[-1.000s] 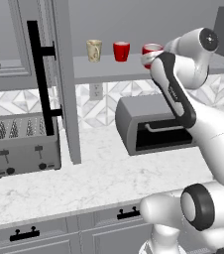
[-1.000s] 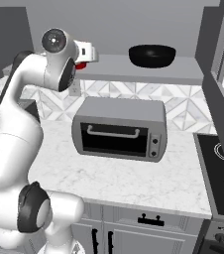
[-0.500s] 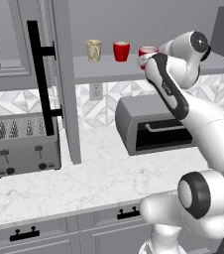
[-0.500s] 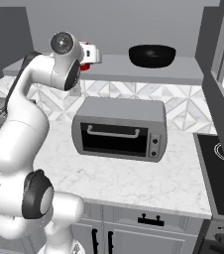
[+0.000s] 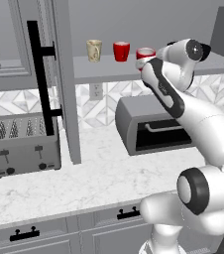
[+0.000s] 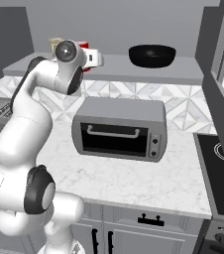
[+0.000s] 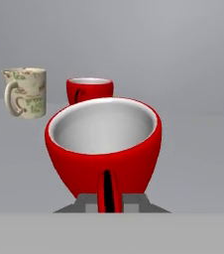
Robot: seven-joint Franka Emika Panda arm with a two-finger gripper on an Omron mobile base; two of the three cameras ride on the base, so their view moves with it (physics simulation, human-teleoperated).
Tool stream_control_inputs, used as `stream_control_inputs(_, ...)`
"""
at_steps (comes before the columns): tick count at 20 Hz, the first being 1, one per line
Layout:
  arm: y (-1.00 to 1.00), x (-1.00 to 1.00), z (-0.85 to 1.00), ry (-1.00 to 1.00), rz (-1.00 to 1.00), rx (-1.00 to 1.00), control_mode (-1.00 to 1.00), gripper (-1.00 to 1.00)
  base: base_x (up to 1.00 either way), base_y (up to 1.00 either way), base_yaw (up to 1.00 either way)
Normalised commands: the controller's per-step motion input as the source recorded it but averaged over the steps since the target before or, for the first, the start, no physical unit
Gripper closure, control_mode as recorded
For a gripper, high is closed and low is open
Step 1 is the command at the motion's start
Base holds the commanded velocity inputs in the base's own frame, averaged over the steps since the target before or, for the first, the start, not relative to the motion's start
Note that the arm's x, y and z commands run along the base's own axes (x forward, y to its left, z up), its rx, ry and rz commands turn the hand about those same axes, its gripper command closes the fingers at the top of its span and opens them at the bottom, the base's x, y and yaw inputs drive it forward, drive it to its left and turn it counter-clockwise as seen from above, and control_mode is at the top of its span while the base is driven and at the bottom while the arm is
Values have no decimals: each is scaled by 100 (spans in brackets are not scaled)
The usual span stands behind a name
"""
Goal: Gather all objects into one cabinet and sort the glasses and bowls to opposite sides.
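1. Hand view: nearest red cup (image 7: 104, 149) sits dead ahead of the claw (image 7: 107, 201), white inside facing up, its thin handle caught between the fingertips (image 7: 86, 202).
2. Claw pressed together, pinching that handle.
3. Cup is over the grey shelf (image 5: 109, 74) of the cabinet, right of the other two; whether it rests on the shelf I cannot tell.
4. Second red cup (image 5: 121, 51) stands just behind to the left, beige patterned cup (image 5: 94, 50) further left.
5. Black bowl (image 6: 152, 55) sits well apart at the shelf's far right.
6. Cabinet door (image 5: 59, 79) hangs open, bar handle (image 5: 40, 84) showing; toaster oven (image 6: 120, 128) and toaster (image 5: 24, 144) on the counter below.
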Motion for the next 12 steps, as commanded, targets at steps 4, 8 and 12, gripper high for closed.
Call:
stream_control_inputs(4,0,34,-10,0,0,0,-100,100,0,0,0)
stream_control_inputs(8,0,36,-9,0,0,0,-100,100,0,0,0)
stream_control_inputs(12,0,44,-4,3,0,0,-100,100,0,0,0)
